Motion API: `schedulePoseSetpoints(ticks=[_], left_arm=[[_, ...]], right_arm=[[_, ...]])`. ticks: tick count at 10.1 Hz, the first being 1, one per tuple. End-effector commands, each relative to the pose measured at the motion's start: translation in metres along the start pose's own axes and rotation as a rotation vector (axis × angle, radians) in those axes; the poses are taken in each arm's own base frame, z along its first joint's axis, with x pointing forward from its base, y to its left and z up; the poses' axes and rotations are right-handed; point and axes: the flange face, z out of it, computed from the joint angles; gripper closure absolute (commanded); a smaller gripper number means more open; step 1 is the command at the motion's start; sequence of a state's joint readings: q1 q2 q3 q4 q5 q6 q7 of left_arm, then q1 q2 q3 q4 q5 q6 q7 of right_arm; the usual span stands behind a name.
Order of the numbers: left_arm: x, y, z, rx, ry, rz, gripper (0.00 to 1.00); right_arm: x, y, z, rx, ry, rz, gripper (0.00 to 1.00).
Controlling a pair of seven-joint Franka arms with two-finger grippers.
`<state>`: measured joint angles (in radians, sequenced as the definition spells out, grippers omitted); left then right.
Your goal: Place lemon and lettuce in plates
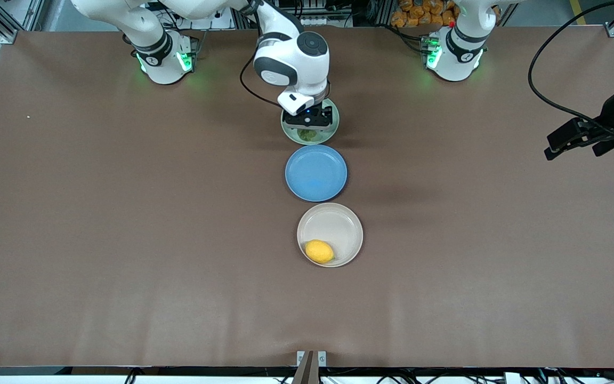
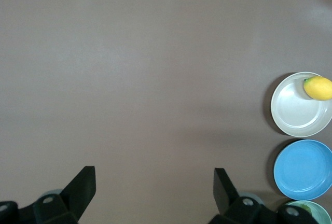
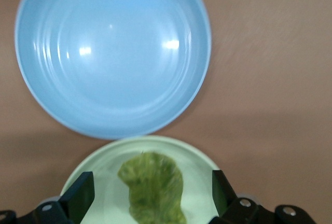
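Wide brown matte table (image 1: 126, 213), basically one flat surface. Three round shallow plates sit directly on it in a row down the middle: pale mint green plate (image 1: 328, 137) farthest from front camera, glossy blue plate (image 1: 316, 173) just beside it, cream-white plate (image 1: 339, 226) nearest front camera. Green and blue touching, small gap between blue and cream.
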<state>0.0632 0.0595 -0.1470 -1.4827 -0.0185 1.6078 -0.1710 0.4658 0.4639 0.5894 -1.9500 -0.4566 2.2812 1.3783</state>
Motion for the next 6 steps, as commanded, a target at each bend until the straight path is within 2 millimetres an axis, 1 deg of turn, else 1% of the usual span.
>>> schedulePoseSetpoints(ticks=[1, 2, 3, 4, 6], left_arm=[[0.001, 0.003, 0.002, 0.015, 0.006, 0.031, 0.00], [-0.001, 0.011, 0.002, 0.017, 0.006, 0.039, 0.00], [-0.001, 0.014, 0.002, 0.017, 0.006, 0.045, 0.00], [-0.001, 0.014, 0.002, 0.025, 0.007, 0.045, 0.00], [-0.001, 0.012, 0.001, 0.037, 0.011, 0.046, 0.00]], right_arm=[[0.039, 0.033, -0.027, 0.003, 0.025, 0.015, 0.00], [0.061, 0.048, -0.035, 0.017, -0.004, 0.007, 0.00], [0.083, 0.066, -0.039, 0.008, -0.034, 0.010, 0.00], [0.113, 0.090, -0.040, -0.017, -0.058, 0.024, 0.00], [0.160, 0.133, -0.043, -0.034, -0.102, 0.013, 0.00]])
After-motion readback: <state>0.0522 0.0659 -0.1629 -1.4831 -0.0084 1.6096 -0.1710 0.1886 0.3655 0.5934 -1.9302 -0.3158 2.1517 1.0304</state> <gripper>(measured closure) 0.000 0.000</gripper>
